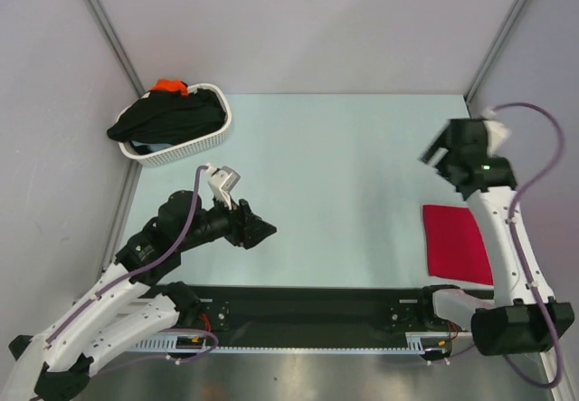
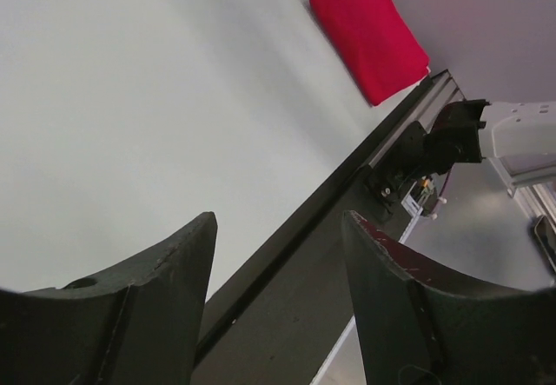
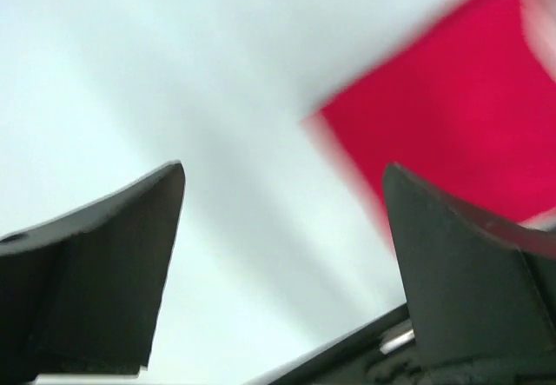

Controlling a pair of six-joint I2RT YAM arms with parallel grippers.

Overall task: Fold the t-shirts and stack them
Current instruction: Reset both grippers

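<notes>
A crimson red t-shirt lies folded flat at the table's right side; it also shows in the left wrist view and, blurred, in the right wrist view. A black t-shirt and an orange one lie heaped in the white basket at the back left. My left gripper is open and empty, raised above the table's left middle; its fingertips frame the table's front rail. My right gripper is open and empty, raised above the table behind the red shirt.
A black rail runs along the table's near edge between the arm bases. Grey walls close in the table on the left, back and right. The right arm's cable loops at the right wall.
</notes>
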